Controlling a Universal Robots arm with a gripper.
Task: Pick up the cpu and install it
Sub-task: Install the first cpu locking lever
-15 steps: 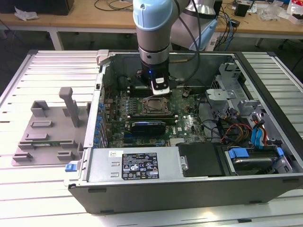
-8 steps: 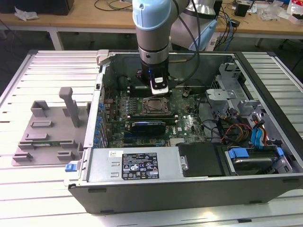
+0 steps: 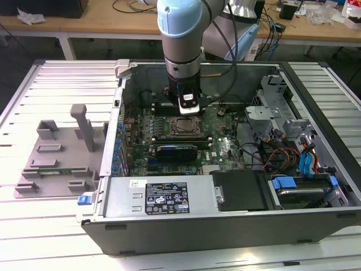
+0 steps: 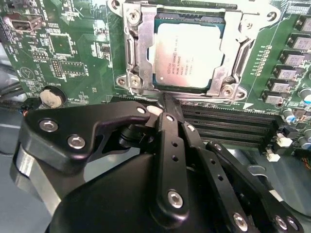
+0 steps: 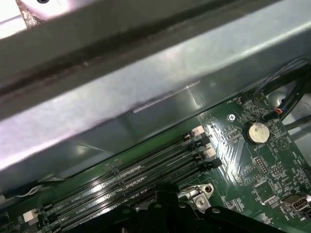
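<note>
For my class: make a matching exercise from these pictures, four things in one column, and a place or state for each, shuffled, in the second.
1. cpu
2. gripper
3. coin cell battery
4. grey fixture

A. on the ribbed table outside the computer case
B. seated in the socket frame
C. round and silver, on the green board
D. above the memory slots beside the socket

Pairs: 1-B, 2-D, 3-C, 4-A
</note>
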